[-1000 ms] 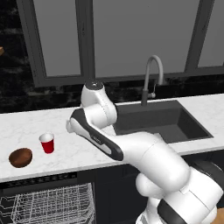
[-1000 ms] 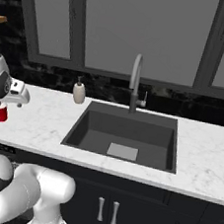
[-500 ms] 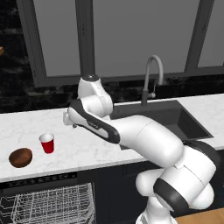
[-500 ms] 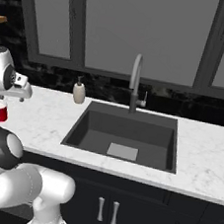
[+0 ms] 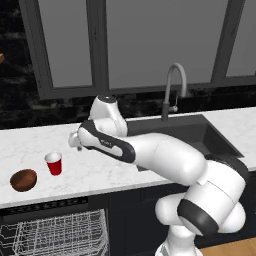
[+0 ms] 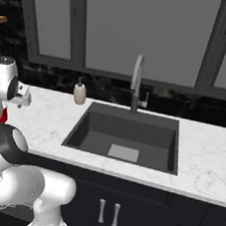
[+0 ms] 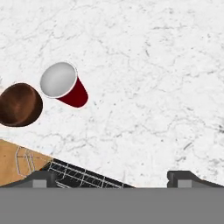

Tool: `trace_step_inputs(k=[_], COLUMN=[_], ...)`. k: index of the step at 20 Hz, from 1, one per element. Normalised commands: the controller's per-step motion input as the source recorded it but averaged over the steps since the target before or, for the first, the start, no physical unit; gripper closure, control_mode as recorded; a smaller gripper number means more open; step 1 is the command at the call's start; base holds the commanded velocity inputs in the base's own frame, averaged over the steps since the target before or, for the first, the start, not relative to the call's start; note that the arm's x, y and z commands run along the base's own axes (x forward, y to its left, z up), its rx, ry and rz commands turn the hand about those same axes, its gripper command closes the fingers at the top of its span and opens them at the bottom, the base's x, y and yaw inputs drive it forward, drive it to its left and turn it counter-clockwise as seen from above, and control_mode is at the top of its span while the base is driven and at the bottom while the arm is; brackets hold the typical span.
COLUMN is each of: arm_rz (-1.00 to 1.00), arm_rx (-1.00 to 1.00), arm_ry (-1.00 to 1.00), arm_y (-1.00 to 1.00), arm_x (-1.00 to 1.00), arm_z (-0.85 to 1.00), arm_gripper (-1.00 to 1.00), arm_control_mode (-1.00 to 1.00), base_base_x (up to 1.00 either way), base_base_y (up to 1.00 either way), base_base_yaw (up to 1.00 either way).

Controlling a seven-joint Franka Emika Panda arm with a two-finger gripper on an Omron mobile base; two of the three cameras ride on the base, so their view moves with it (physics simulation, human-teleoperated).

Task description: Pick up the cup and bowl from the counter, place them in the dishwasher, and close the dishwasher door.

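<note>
Two dishes are sitting on the counter (image 5: 35,145), cup (image 5: 54,163) and bowl (image 5: 23,179), both untouched. Nearest the base, the dishwasher (image 5: 55,231) is standing open under the counter edge, white wire rack (image 5: 60,235) showing, directly below the bowl and cup; its control strip is running along the top just under the counter lip. Dishwasher door is not clearly readable in these views. Moving up onto the counter: bowl is lying near the front edge, upright, to the cup's left and slightly closer to the edge, near it but apart. Cup is standing upright, red outside, white inside.

Gripper (image 7: 112,177) is hanging above the counter, released, jaws spread wide, nothing between them; fingertips (image 7: 41,178) are showing at the bottom of the hand view. In that view the cup (image 7: 63,84) and bowl (image 7: 19,105) are lying off to the upper left of the fingers, well apart from them, the two just beside each other. In the left base view the hand is hovering up and right of the cup, between the cup and the sink (image 5: 195,137).

Farther back: faucet (image 5: 172,92) is rising behind the sink, soap dispenser (image 6: 80,92) is standing left of the faucet by the back wall, windows (image 6: 140,33) are running behind it all.
</note>
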Motion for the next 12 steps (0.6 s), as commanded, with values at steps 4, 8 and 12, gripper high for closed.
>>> trace_step_inputs(k=[4, 8, 12], arm_rz=[0.00, 0.00, 0.00], arm_rx=[0.01, 0.00, 0.00], arm_ry=[-0.04, 0.01, 0.04], arm_y=[0.57, 0.49, 0.40], arm_x=[0.30, 0.25, 0.05], arm_z=[-0.39, -0.07, 0.00], arm_gripper=[-1.00, -1.00, -1.00], arm_control_mode=[-1.00, -1.00, -1.00], base_base_x=[0.00, 0.00, 0.00], base_base_y=[0.00, 0.00, 0.00], base_base_yaw=[0.00, 0.00, 0.00])
